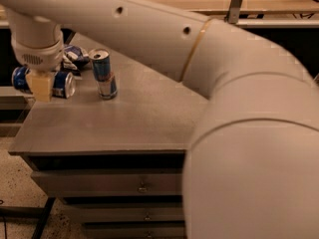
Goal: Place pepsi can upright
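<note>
Gripper (40, 89) hangs over the left edge of the desk (129, 121), pointing straight down. One cream finger (39, 85) crosses the front of the pepsi can (64, 83). The other finger is hidden behind the can. Pincer reads as clenched on the can's middle.

Pepsi can lies on its side, silver end toward the desk's centre. Its far end juts out past the left edge.

Slim can (102, 73) stands upright just beside it, nearer the back edge. Snack bag (76, 55) sits by the back left corner. The arm spans the whole view.
</note>
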`<state>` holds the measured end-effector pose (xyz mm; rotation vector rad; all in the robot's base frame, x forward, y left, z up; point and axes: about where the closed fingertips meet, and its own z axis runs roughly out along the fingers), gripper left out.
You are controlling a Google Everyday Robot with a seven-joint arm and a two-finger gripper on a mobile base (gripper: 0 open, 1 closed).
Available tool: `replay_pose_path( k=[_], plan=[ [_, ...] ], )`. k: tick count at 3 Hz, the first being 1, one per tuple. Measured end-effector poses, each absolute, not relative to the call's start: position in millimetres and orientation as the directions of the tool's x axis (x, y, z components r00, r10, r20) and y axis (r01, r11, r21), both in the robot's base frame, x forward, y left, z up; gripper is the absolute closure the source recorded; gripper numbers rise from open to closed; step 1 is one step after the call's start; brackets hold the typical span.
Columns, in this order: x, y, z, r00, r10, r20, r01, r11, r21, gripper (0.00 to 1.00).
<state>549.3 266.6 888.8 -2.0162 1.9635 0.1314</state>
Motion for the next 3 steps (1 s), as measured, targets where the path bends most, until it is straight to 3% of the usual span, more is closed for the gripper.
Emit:
replay_pose_path(
  k=[2, 3],
  plan=[
    [518.3, 196.5, 954.4, 0.109, -0.857, -0.503, -0.941, 0.074, -0.330, 1.00],
    [535.1, 170.8, 968.8, 0.149, -0.832, -0.535, -0.910, 0.096, -0.404, 1.00]
  ],
)
